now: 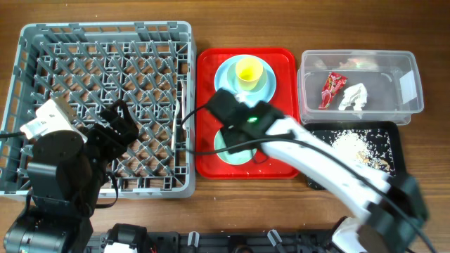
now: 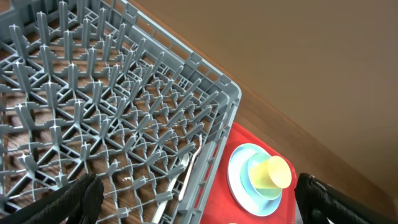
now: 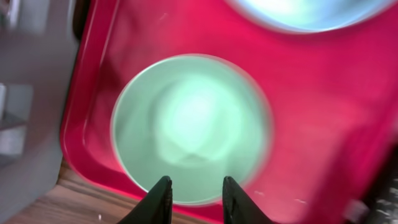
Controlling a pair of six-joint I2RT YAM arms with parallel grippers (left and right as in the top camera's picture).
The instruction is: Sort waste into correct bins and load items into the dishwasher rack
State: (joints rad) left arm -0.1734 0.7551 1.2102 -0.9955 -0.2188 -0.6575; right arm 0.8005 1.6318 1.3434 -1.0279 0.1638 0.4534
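Wooden table point(image 1: 232, 207) bears everything. Right pincer point(image 3: 196, 202) hangs a little open and empty over the bowl point(image 3: 189, 127) on red tray point(image 3: 323, 143); beyond, cup point(image 1: 249, 70) on plate point(image 1: 228, 74). Left pincer point(image 2: 199, 199), wide open and empty, is over rack point(image 2: 230, 99) holding cutlery point(image 2: 186, 171). Only overhead shows tub point(image 1: 408, 77) with wrapper point(image 1: 330, 90) and tissue point(image 1: 354, 98), black tray point(image 1: 390, 140) with scraps point(image 1: 351, 144).

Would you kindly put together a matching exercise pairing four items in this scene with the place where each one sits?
Things:
1. yellow cup
2. red wrapper
3. rice scraps
4. green bowl

Places:
A. in the black tray
B. directly on the red tray
C. in the clear tub
D. on the blue plate

Pairs: 1-D, 2-C, 3-A, 4-B
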